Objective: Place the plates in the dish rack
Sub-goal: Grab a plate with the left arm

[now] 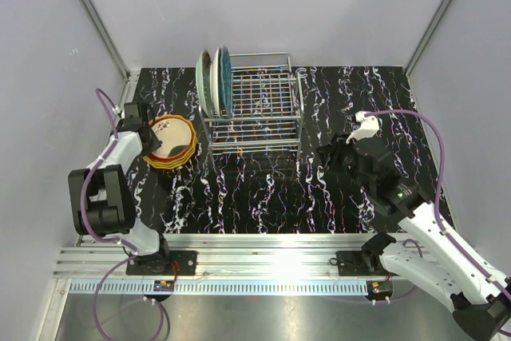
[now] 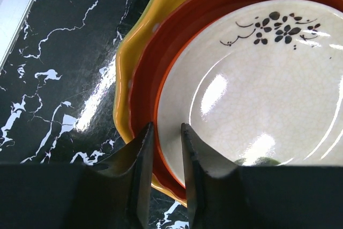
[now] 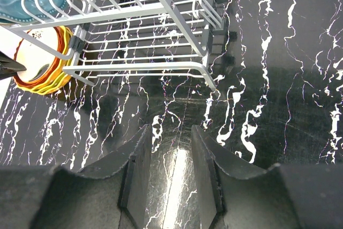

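Left fingers straddle the rim of a glossy cream plate (grip unclear); right fingers stand apart.

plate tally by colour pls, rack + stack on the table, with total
Pale mint green plate, standing in the dish rack: 1
Teal plate, in the rack beside it: 1
Cream plate, in the rack between those two: 1
Cream plate, topmost of those lying flat: 1
Red-orange plate, under the cream one: 1
Yellow plates with white dots, under that: at least 2
Total: at least 7 visible; more may be hidden underneath.
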Controlling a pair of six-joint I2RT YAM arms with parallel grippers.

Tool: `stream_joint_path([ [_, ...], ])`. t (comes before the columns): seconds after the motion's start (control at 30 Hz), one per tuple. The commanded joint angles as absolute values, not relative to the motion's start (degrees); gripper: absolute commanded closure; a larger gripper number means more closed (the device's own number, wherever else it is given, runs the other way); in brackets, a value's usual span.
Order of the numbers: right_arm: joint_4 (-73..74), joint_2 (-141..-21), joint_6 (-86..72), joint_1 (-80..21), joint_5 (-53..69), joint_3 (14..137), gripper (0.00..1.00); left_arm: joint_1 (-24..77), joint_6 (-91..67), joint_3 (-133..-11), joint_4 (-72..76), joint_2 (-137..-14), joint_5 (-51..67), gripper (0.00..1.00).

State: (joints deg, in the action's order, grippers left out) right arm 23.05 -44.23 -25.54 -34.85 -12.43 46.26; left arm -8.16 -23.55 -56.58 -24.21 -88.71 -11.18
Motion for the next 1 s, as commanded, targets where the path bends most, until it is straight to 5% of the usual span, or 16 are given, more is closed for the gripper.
stream_joint_path([
  [0.0,22.32,-43.33,-25.49,-34.54,-12.48,46.67,0.58,-8.44,-23.29,-56.6,-26.28,-87.28,-14.85,0.86],
  [0.2,23.47,-43.16,-25.14,-34.54,-10.99,48.33,0.59,-8.7,-24.43,-57.13,-29.17,-81.75,-16.53,1.0],
  [0.97,22.06,-44.21,-18.81,-37.34,13.0,53.69,0.63,-9.23,-26.8,-56.42,-30.14,-65.84,-16.52,1.0],
])
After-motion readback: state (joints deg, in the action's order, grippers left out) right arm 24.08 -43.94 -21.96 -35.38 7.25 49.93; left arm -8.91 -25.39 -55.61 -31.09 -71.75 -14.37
